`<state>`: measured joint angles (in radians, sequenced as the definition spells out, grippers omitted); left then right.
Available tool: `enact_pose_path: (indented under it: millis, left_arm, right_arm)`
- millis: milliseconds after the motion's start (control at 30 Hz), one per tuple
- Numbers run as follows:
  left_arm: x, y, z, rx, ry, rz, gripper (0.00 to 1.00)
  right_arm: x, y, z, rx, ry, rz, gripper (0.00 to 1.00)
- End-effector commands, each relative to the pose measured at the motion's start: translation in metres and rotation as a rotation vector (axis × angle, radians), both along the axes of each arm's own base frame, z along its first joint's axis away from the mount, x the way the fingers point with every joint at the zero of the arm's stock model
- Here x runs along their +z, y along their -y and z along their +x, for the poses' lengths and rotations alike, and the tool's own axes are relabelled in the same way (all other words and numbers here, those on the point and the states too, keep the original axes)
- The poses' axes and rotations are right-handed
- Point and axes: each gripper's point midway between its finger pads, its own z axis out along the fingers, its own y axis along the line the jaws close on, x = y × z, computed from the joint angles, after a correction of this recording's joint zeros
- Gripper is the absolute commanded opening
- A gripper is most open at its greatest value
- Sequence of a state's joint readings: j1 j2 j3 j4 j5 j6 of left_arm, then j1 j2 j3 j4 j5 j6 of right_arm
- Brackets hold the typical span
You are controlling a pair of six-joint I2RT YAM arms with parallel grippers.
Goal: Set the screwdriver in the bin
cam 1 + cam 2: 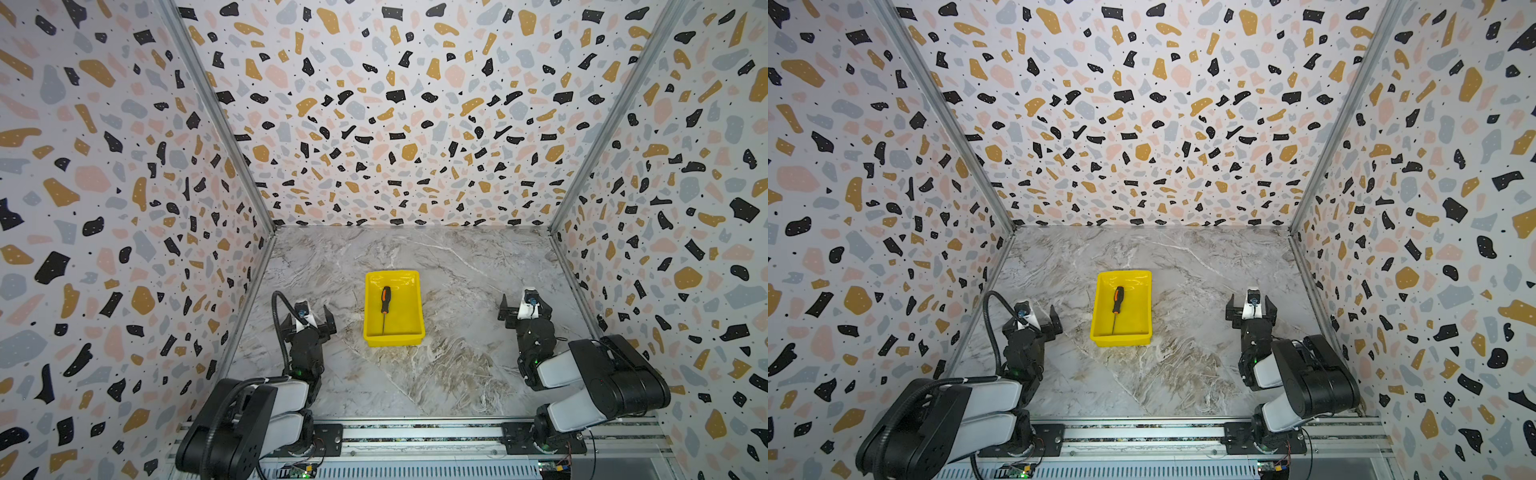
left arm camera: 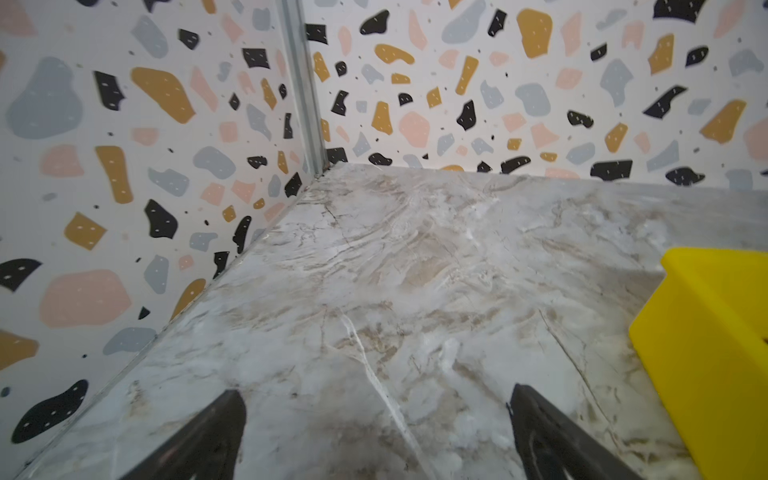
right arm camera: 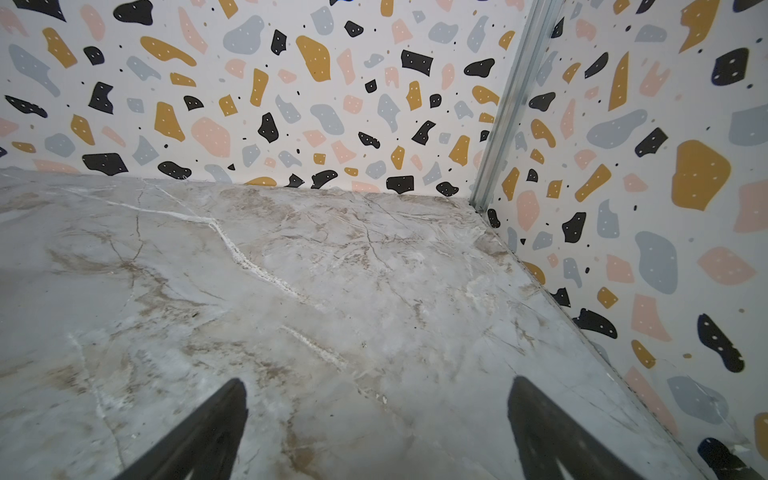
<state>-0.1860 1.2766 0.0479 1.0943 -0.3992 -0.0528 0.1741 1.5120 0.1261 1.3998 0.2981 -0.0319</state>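
The screwdriver (image 1: 385, 309) (image 1: 1117, 308), with an orange-and-black handle and a thin dark shaft, lies lengthwise inside the yellow bin (image 1: 394, 340) (image 1: 1121, 341) in both top views. Its handle points toward the back wall. My left gripper (image 1: 308, 317) (image 1: 1032, 321) rests open to the left of the bin, holding nothing. In the left wrist view the left gripper (image 2: 376, 392) shows only bare marble between its fingers, and a corner of the bin (image 2: 715, 332) sits off to one side. My right gripper (image 1: 526, 308) (image 1: 1251, 308) (image 3: 376, 382) is open and empty, well to the right of the bin.
The marble tabletop (image 1: 457, 374) is closed in by patterned walls on the left (image 1: 124, 249), back (image 1: 415, 124) and right (image 1: 685, 249). A metal rail (image 1: 415, 432) carrying both arm bases runs along the front edge.
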Motion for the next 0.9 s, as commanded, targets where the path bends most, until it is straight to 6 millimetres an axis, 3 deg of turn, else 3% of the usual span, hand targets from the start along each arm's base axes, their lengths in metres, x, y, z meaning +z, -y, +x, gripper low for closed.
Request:
enact_pose_path:
  millis: [0,867]
  left_arm:
    - [0.032,0.020,0.022,-0.105,0.102,0.015,1.00]
    - [0.030,0.019,0.024,-0.097,0.094,0.016,1.00]
  right_arm:
    - [0.012,-0.002,0.002,0.008,0.041,0.005,0.99]
    - [0.002,-0.003,0.015,0.054,-0.023,0.030,0.99]
